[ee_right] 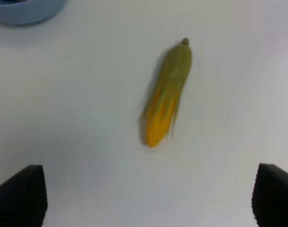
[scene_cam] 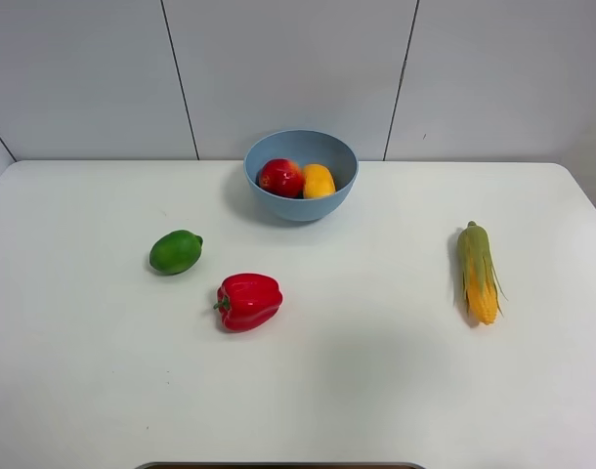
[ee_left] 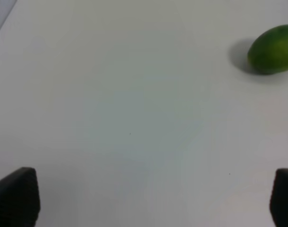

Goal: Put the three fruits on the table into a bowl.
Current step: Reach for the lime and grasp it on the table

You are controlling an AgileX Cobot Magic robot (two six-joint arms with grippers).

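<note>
A light-blue bowl (scene_cam: 301, 174) stands at the back middle of the white table (scene_cam: 376, 391). Inside it lie a red apple (scene_cam: 280, 178) and a yellow-orange mango (scene_cam: 319, 181), side by side. The green lime-like fruit (scene_cam: 175, 251) rests on the table, left of centre and in front of the bowl. The left wrist view shows the same green fruit (ee_left: 272, 49) well ahead of my left gripper (ee_left: 148, 198), whose jaws stand wide apart with nothing between them. My right gripper (ee_right: 146, 196) is open too, above bare table. Neither arm appears in the exterior view.
A red bell pepper (scene_cam: 247, 301) lies just right of and nearer than the green fruit. A corn cob (scene_cam: 478, 272) lies on the right side, and the same corn cob (ee_right: 166, 92) is ahead of my right gripper. An edge of the bowl (ee_right: 26, 10) shows in the right wrist view.
</note>
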